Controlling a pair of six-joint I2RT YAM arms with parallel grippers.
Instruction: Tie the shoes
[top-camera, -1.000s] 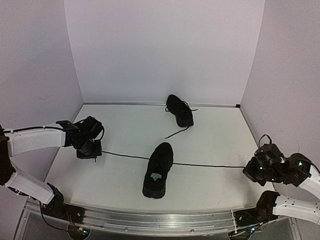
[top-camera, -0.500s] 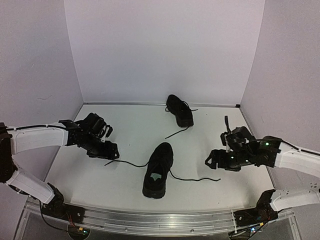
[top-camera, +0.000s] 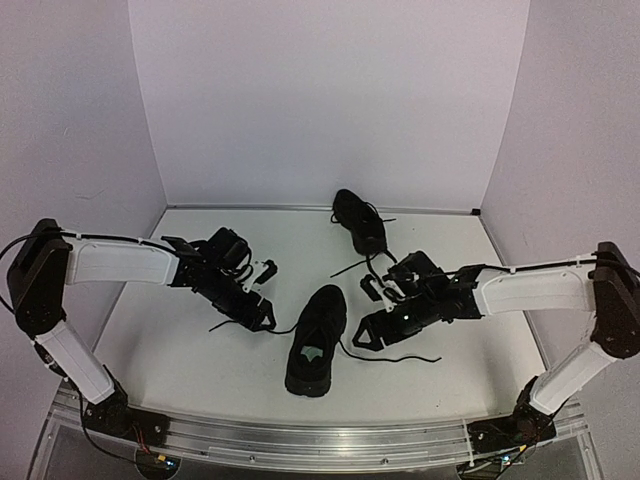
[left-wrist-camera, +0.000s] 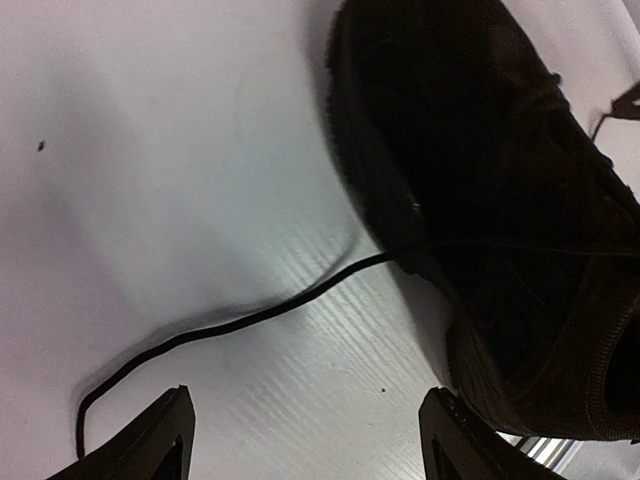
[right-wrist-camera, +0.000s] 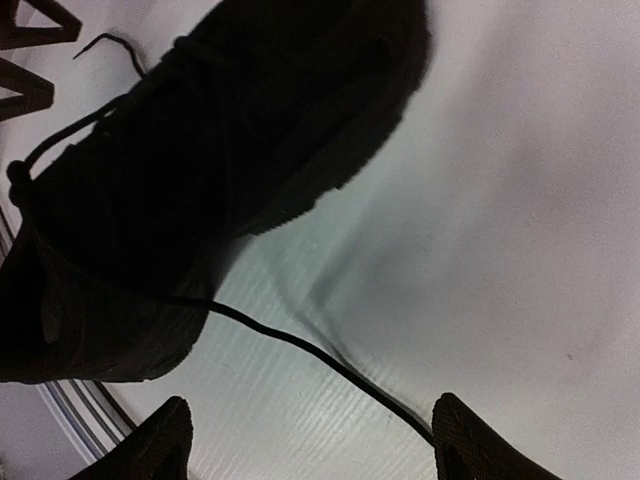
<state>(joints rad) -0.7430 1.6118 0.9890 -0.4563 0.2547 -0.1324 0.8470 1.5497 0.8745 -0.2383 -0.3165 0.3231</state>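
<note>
One black shoe (top-camera: 317, 340) lies in the middle near the front, its toe pointing away from me. Its thin laces trail slack on the table, one to the left (top-camera: 235, 325) and one to the right (top-camera: 400, 357). The second shoe (top-camera: 360, 220) rests at the back. My left gripper (top-camera: 262, 297) hovers just left of the near shoe, open and empty. My right gripper (top-camera: 368, 312) is just right of it, open too. In the left wrist view the lace (left-wrist-camera: 250, 320) runs from the shoe (left-wrist-camera: 500, 200) across the table ahead of the open gripper (left-wrist-camera: 305, 440). The right wrist view has the lace (right-wrist-camera: 300, 345) slanting from the shoe (right-wrist-camera: 200, 170) down to one fingertip (right-wrist-camera: 470, 440).
White walls close in the table on the left, back and right. A metal rail (top-camera: 320, 435) runs along the front edge. A loose lace (top-camera: 355, 265) from the far shoe lies between the two shoes.
Both grippers have opened and dropped the lace ends they were pulling taut. They have swung inward from the table's sides to the near shoe, and the laces now lie slack.
</note>
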